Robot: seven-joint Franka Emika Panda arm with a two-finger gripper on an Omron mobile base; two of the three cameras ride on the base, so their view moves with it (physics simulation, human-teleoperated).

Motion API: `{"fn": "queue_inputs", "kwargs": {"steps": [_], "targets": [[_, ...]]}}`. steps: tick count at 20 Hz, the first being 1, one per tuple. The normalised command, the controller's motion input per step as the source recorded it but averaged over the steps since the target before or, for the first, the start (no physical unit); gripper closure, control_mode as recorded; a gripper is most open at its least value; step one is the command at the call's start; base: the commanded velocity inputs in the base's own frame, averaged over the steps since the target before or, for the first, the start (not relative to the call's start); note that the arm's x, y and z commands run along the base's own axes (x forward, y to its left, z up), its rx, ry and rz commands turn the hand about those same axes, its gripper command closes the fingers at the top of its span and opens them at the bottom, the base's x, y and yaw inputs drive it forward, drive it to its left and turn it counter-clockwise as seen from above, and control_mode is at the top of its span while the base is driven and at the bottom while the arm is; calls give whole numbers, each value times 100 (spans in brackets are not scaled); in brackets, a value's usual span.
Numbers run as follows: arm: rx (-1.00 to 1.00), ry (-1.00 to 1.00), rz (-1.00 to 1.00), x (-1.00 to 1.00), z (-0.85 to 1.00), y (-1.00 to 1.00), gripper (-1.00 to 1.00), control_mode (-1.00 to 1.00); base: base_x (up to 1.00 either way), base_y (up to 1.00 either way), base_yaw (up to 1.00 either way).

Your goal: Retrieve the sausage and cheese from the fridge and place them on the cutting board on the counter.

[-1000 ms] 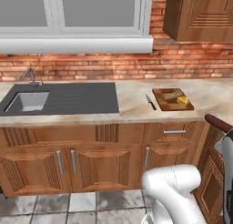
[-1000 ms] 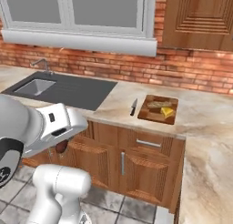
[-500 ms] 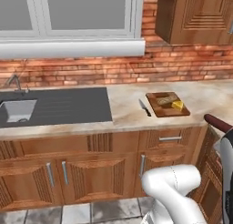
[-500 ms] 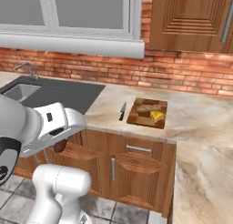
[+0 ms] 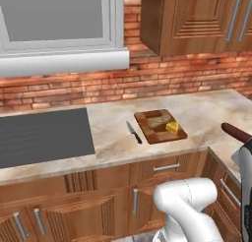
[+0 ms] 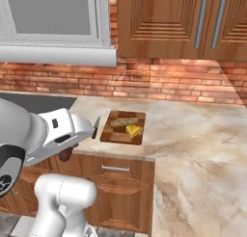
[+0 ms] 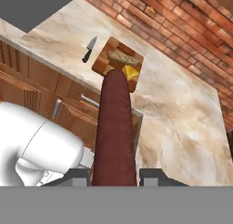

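- Sausage point(image 7: 113, 132) clamped in the hand point(image 7: 113, 182), long axis pointing straight ahead.
- Cutting board point(image 7: 113, 61) lies ahead of hand, on surface point(image 7: 182, 114); cheese point(image 7: 131, 73) already there.

One sausage point(image 7: 114, 127), one cheese point(image 5: 172, 127), one cutting board point(image 5: 158, 132), one knife point(image 5: 133, 132).

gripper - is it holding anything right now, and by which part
The gripper is shut on the sausage, gripping it at one end; the rest of the link sticks out ahead of the fingers toward the cutting board.
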Motion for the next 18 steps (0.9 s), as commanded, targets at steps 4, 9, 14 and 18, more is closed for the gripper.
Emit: {"fn": "queue_inputs", "kwargs": {"steps": [4, 9, 14, 18], "targets": [[0, 0, 0, 0, 0, 0, 100, 100, 37, 18, -7], [0, 0, 0, 0, 0, 0, 100, 100, 52, 5, -3], [0, 0, 0, 0, 0, 0, 100, 100, 62, 0, -1], [0, 0, 0, 0, 0, 0, 100, 100, 66, 0, 0]]}}
